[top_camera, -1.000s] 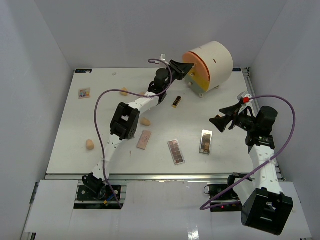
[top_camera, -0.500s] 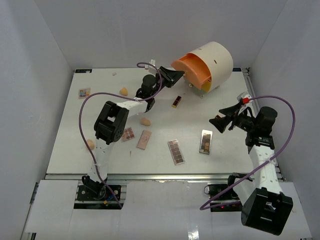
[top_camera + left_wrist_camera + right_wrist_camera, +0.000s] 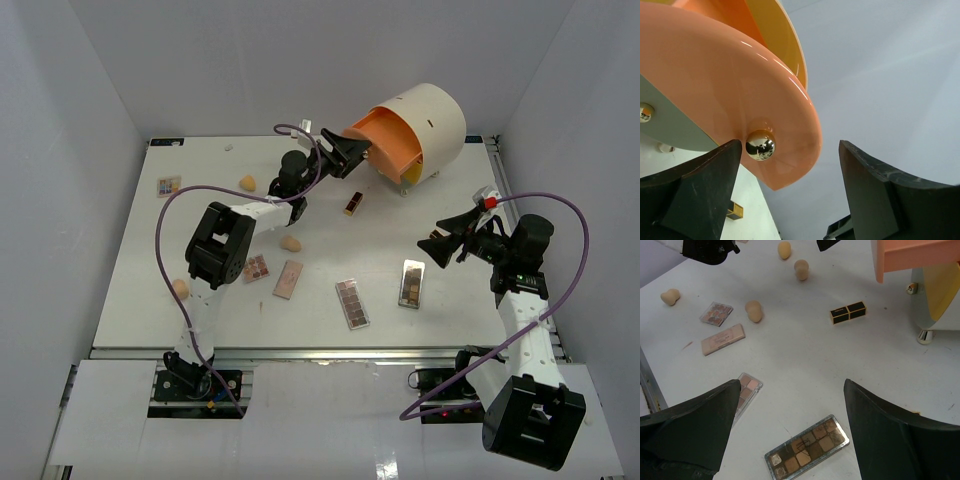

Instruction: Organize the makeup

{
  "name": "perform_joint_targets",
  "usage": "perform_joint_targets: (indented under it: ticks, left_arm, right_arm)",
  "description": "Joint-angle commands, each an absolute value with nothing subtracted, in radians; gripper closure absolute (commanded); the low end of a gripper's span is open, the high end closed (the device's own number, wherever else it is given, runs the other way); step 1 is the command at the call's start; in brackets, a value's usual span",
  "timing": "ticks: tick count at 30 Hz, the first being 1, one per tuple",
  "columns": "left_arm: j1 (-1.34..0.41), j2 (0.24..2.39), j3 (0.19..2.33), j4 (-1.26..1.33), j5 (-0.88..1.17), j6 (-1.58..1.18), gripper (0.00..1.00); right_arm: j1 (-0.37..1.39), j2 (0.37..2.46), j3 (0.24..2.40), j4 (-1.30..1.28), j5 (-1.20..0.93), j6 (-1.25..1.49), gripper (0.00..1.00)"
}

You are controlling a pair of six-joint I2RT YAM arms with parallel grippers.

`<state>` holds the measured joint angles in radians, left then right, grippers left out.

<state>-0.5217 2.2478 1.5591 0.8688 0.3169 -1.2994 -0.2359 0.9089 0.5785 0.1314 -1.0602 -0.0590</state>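
Pale grey walls close in a white table (image 3: 130, 240) on which the makeup lies scattered. At the far edge stands a cream cylinder (image 3: 440, 120) with its orange drawer (image 3: 385, 138) sticking out. Our left gripper (image 3: 358, 150) sits at the drawer's front, jaws spread wide and holding nothing. In the wrist view the gold knob (image 3: 760, 145) lies between the fingers, close to one of them. The black-and-gold lipstick tube (image 3: 353, 204) lies on the table near this gripper, on our side of it, and a peach sponge (image 3: 291, 243) lies beside the arm. Our right gripper (image 3: 432, 235) hovers wide open and empty, well apart from the cylinder. A silver-edged eyeshadow palette (image 3: 807, 446) lies on the table beneath it, and a second palette (image 3: 745, 390) lies next to that one.
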Motion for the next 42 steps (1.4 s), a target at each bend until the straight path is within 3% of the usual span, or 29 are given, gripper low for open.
perform_joint_targets:
  ticks: [1,16,24,29,33,42]
  left_arm:
    - [-0.518,2.179,1.571,0.895,0.378,-1.312,0.10]
    - [-0.427,1.870,1.254,0.839,0.354,-1.145,0.04]
    - [-0.343,1.513,1.156,0.311,0.405,-0.732,0.04]
    - [-0.305,1.190,1.039,-0.006,0.396,-0.435,0.02]
    - [-0.301,1.020,0.922,-0.112,0.340,-0.274,0.02]
    - [-0.305,0.807,0.674,-0.099,0.203,-0.211,0.02]
  right_arm:
    - [-0.242,0.901,0.581,0.158,-1.086,-0.073,0.10]
    - [-0.242,0.910,0.588,0.118,-1.104,-0.132,0.10]
    - [-0.237,0.942,0.663,-0.090,-1.002,-0.289,0.10]
    - [-0.020,1.073,0.809,-0.390,-0.602,-0.456,0.10]
    - [0.163,1.196,0.902,-0.508,-0.291,-0.443,0.10]
    - [0.194,1.330,0.955,-0.490,-0.081,-0.482,0.10]
